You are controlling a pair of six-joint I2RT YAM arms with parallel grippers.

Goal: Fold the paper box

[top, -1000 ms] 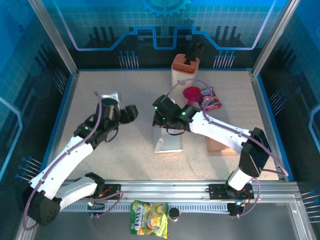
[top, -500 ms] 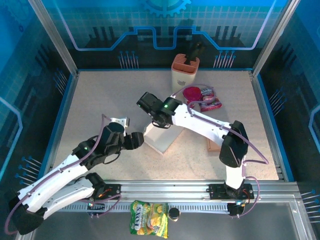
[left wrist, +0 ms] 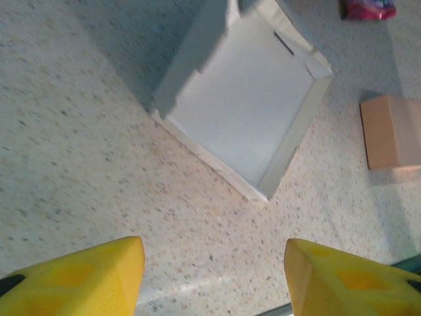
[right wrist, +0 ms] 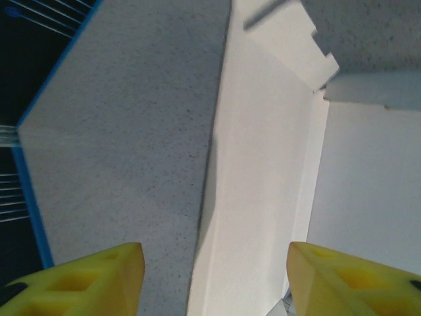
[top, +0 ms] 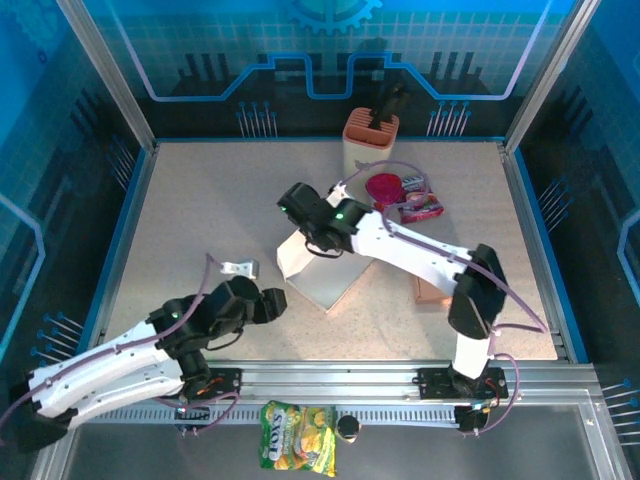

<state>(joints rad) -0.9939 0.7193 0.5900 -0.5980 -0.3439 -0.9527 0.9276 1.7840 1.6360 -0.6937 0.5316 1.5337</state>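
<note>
The white paper box point(top: 322, 272) lies open like a tray in the middle of the table, walls up and one flap raised at its far left. My right gripper point(top: 293, 210) hovers over that left side. In the right wrist view it point(right wrist: 214, 283) stands open, with the box's white side flap point(right wrist: 263, 191) below and ahead of the fingers and nothing pinched. My left gripper point(top: 272, 300) sits near the box's near-left corner. It point(left wrist: 214, 283) is open over bare table, with the box point(left wrist: 243, 112) a short way ahead.
A small brown cardboard box point(top: 436, 290) lies right of the paper box. A magenta bowl point(top: 382, 187) and a pink packet point(top: 420, 205) sit at the back, beside an orange-and-white holder point(top: 370, 140). A snack bag point(top: 297, 437) lies beyond the near rail.
My right gripper went from shut to open, letting go of the box. The box has turned and settled a little to the left. My left arm pulled back toward the near edge.
</note>
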